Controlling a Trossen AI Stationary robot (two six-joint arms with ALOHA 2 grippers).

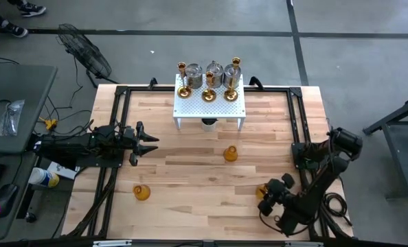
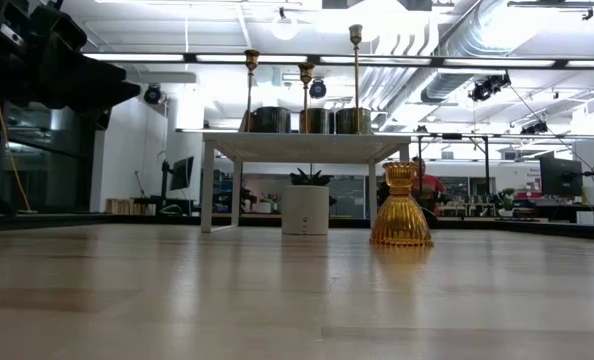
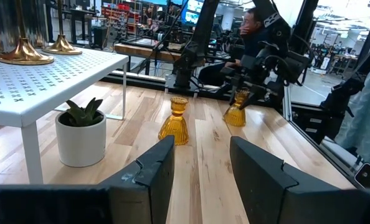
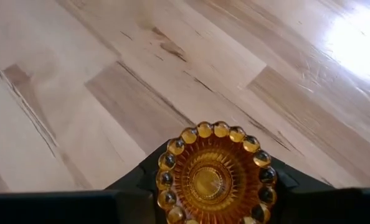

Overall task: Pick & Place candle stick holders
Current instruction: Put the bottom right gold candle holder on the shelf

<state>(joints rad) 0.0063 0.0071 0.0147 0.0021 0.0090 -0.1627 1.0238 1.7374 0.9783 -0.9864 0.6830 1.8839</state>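
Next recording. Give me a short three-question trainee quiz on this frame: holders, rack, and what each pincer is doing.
1. Multiple choice: how many amber candle holders are off the white rack? A) one B) two C) three
2. True or false: the left pincer is clamped on a gold candlestick.
3. Fill in: under the rack stands a small white ___.

Key
1. C: one mid-table, one near the front left, one in the right pincer.
2. False: its fingers stand apart with nothing between them; the three gold candlesticks are on the rack beside three silvery jar-like holders.
3. Plant pot.
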